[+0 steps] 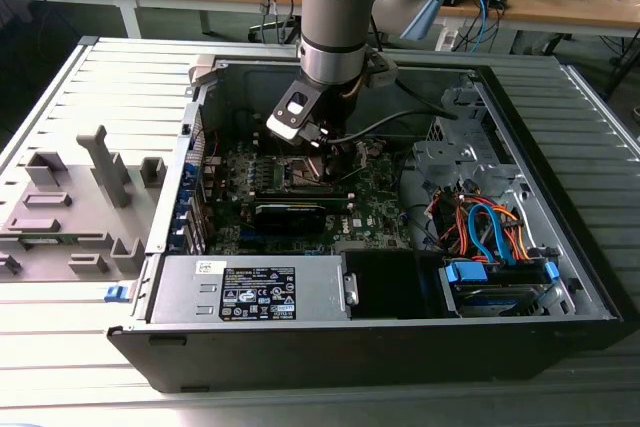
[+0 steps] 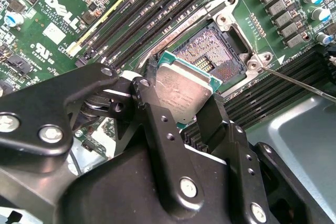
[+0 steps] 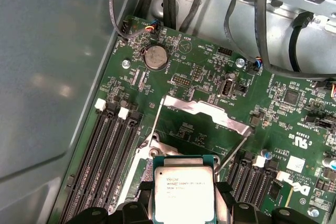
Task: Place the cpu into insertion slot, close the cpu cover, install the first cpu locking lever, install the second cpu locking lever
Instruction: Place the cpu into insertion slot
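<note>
My gripper [image 2: 181, 103] is shut on the cpu [image 2: 182, 88], a small square chip with a pale metal top, clamped edge to edge between two black fingers [image 2: 152, 114]. The chip hangs tilted just above the insertion slot [image 2: 212, 51], whose dark contact field lies bare inside its silver frame. In the first wrist view the cpu [image 3: 184, 195] sits in front of the cpu cover [image 3: 202, 109], which is swung open away from the socket. Thin wire locking levers [image 3: 234, 149] stand raised beside the socket. In the exterior view the gripper [image 1: 315, 144] is low inside the computer case, over the green circuit board [image 1: 380, 202].
Long black memory slots [image 2: 157, 3] flank the socket. Black cables [image 3: 262, 35] and a metal bay lie beyond the board, with the grey case wall [image 3: 52, 77] close by. A power supply [image 1: 250, 292], a drive cage with blue and orange cables [image 1: 490, 232] and a grey fixture tray [image 1: 70, 207] surround the work area.
</note>
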